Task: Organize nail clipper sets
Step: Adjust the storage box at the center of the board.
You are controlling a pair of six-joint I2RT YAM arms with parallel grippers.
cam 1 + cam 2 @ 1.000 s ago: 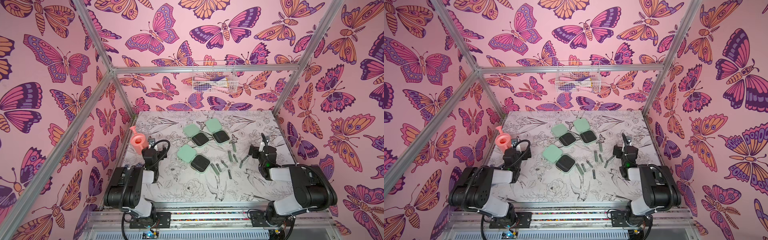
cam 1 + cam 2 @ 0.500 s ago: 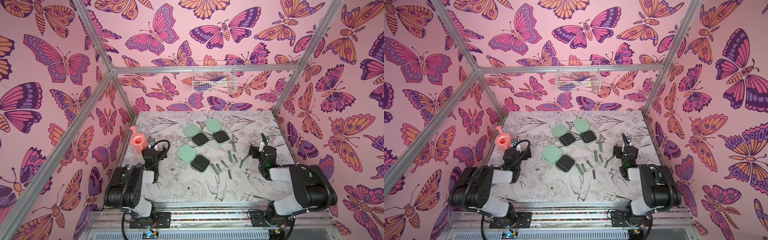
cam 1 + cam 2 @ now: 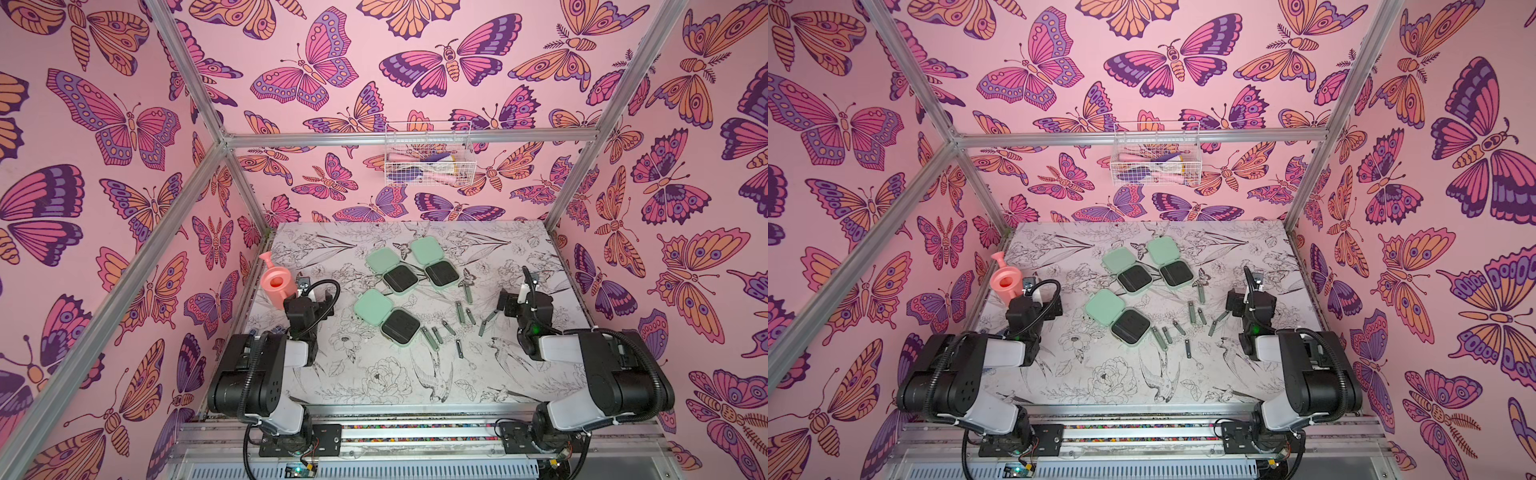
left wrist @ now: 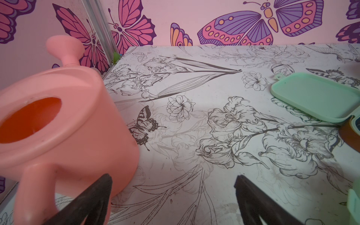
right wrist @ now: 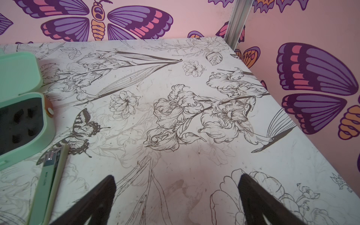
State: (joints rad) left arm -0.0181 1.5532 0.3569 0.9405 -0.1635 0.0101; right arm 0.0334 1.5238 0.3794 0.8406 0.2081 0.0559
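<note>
Three mint-green nail clipper cases lie open on the table, black insides up: one at the front (image 3: 400,326), two behind it (image 3: 400,278) (image 3: 441,273), seen in both top views (image 3: 1130,325). Several slim grey clippers and tools (image 3: 459,311) are scattered to the right of the front case. My left gripper (image 4: 173,177) stands open over bare table beside the pink watering can, with a case lid (image 4: 315,97) off to its side. My right gripper (image 5: 177,176) is open and empty too; a case (image 5: 21,116) and one clipper (image 5: 50,181) lie to its side.
A pink watering can (image 3: 276,284) stands at the table's left edge, close against my left gripper's finger (image 4: 93,196). A white wire basket (image 3: 428,158) with items hangs on the back wall. Butterfly-papered walls and aluminium posts (image 5: 235,21) close in the table.
</note>
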